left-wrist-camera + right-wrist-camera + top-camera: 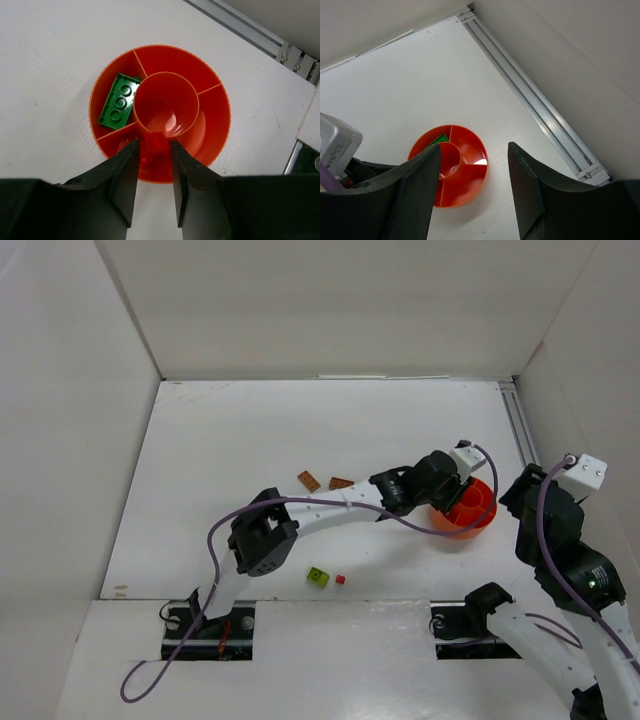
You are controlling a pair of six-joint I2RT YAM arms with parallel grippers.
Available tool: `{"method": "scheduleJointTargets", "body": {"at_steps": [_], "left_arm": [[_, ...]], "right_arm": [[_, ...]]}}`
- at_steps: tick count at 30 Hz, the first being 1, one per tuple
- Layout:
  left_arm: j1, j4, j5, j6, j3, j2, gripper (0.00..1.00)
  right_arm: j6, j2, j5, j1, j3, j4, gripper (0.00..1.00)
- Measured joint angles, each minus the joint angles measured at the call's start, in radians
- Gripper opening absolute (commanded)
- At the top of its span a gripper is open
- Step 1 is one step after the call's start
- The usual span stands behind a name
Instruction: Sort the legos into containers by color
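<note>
We see the orange bowl near the desk's right edge, with a dark green brick in one outer compartment. Our left gripper pinches a red brick above the near rim. The right gripper hangs spread and empty. The left arm lies between the brown bricks and the lime brick.

Item 1: orange bowl, round, with a central well and 3 visible dividers splitting the outer ring.
Item 2: green brick, underside up, lying tilted in the bowl's upper-left outer compartment.
Item 3: left gripper, dark fingers reaching over the bowl's near rim, clamped on item 4.
Item 4: red brick, above the bowl's near compartment, just outside the central well.
Item 5: white table under the bowl.
Item 6: metal rail, beyond the bowl, upper right.
</note>
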Motion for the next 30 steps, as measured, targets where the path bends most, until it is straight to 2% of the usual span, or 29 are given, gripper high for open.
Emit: {"method": "scheduleJointTargets", "body": {"at_steps": [4,11,14,16,17,22,25,28,30], "left_arm": [[0.000,-0.016,0.009,-0.003,0.009,0.016,0.32],[0.000,-0.027,0.004,-0.003,0.010,0.018,0.50],[0.006,-0.021,0.000,-0.012,-0.013,0.007,0.75],[0.016,-0.002,-0.001,-0.028,-0.088,-0.034,0.94],[0.027,0.010,-0.001,-0.045,-0.147,-0.072,1.00],[0.184,0.061,0.001,-0.145,-0.532,-0.384,1.00],[0.277,0.051,-0.092,-0.213,-0.692,-0.606,1.00],[0.271,0.011,-0.191,-0.292,-0.791,-0.814,1.00],[0.254,-0.048,-0.250,-0.359,-0.838,-0.927,1.00]], "right_arm": [[0.000,0.001,0.000,0.000,0.000,0.000,0.61],[0.000,0.003,-0.002,0.000,0.000,0.000,0.61],[-0.002,0.007,-0.007,0.000,0.000,0.000,0.65],[-0.012,0.018,-0.015,0.000,0.000,0.000,0.66],[-0.021,0.027,-0.020,0.000,0.000,0.000,0.66],[-0.105,0.107,-0.106,-0.001,0.000,0.005,0.69],[-0.214,0.183,-0.236,0.000,0.000,0.045,0.72],[-0.310,0.257,-0.418,0.021,-0.023,0.129,0.73],[-0.350,0.309,-0.494,0.099,-0.048,0.182,0.74]]}}
